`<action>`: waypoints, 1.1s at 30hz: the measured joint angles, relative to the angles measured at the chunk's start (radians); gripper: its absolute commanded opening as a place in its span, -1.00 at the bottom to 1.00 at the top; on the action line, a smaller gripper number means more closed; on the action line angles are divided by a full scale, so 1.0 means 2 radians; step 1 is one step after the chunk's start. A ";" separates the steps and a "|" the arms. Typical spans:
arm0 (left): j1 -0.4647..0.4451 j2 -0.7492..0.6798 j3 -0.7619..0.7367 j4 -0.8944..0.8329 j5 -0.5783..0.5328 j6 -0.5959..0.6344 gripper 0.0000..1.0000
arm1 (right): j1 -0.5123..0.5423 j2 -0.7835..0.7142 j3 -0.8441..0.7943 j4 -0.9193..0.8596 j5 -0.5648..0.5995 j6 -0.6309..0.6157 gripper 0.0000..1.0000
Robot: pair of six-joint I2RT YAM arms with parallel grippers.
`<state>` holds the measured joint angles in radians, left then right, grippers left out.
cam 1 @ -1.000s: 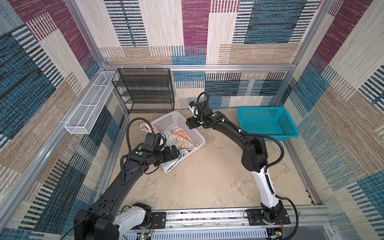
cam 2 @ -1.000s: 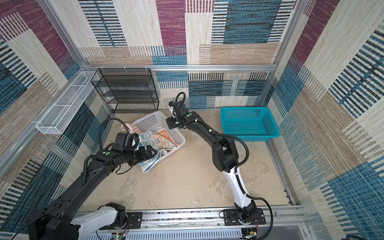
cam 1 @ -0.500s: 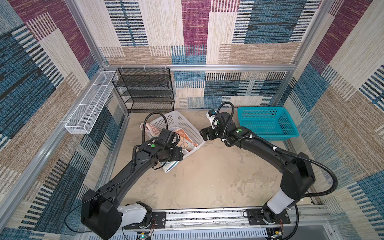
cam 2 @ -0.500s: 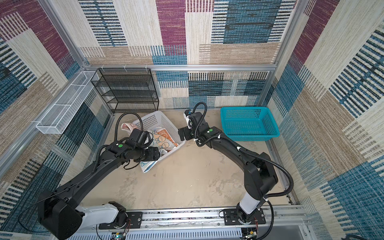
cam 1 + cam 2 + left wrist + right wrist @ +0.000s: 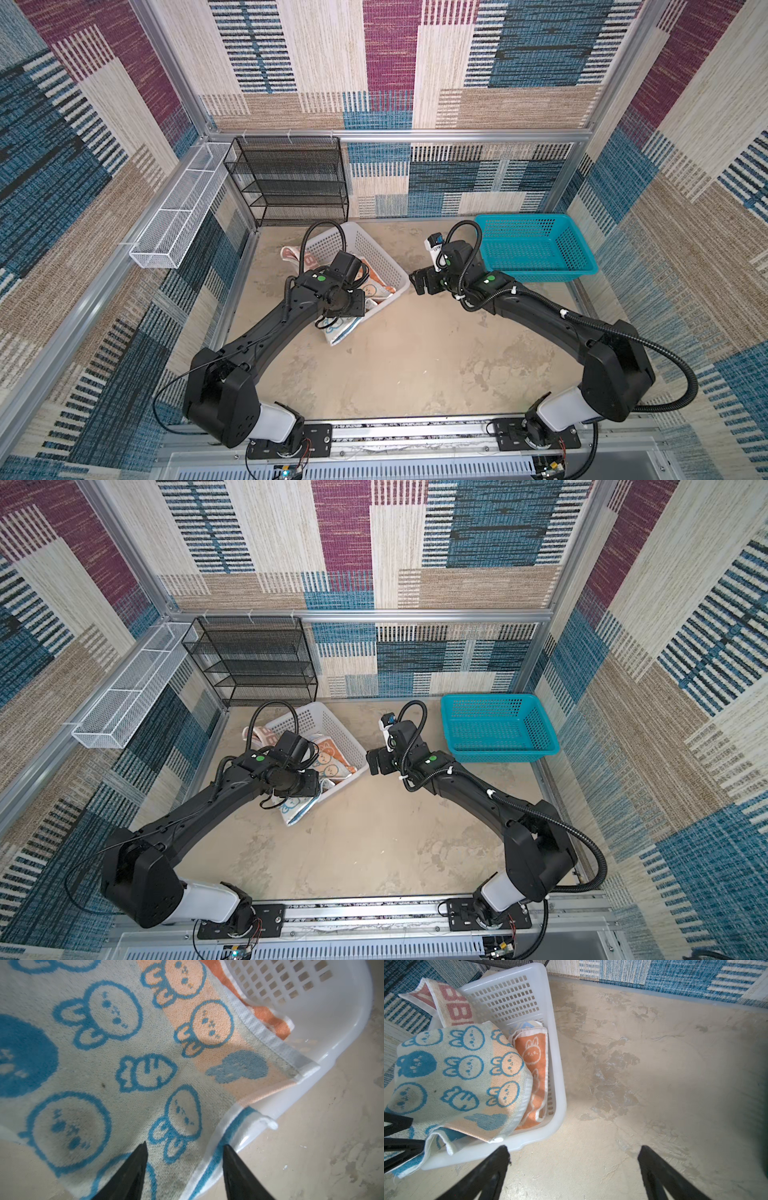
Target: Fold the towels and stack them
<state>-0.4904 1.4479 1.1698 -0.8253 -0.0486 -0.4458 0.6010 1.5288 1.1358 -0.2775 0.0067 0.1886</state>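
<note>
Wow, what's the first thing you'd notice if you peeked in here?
The bunny towel jumps out: a cream cloth with blue rabbit faces, spilling over the near rim of the white basket at the back left, with the left gripper right at it, jaws apart. Next comes the bright teal basket at the back right, and the right gripper wide open over the floor between the two baskets.

Soft, even light overhead; glare on the white basket (image 5: pixel 342 1028) rim; blue-rabbit towel (image 5: pixel 133 1028) draped over it blurs, shadowed.
</note>
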 measured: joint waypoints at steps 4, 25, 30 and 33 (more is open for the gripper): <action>-0.004 0.011 0.000 0.002 0.000 0.001 -0.08 | -0.002 0.013 -0.004 0.008 -0.008 0.009 0.98; 0.006 -0.041 0.039 -0.030 -0.070 0.017 -1.00 | 0.000 0.144 0.048 0.055 -0.109 0.068 0.98; 0.033 -0.075 0.061 -0.053 -0.096 0.026 -1.00 | 0.037 0.171 0.079 0.066 -0.126 0.105 0.99; 0.054 -0.093 0.076 -0.064 -0.110 0.030 -1.00 | 0.062 0.189 0.104 0.068 -0.135 0.128 0.98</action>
<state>-0.3832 1.2613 1.3209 -0.9531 -0.2684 -0.3855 0.7246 1.9068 1.3437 -0.1425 -0.2634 0.4454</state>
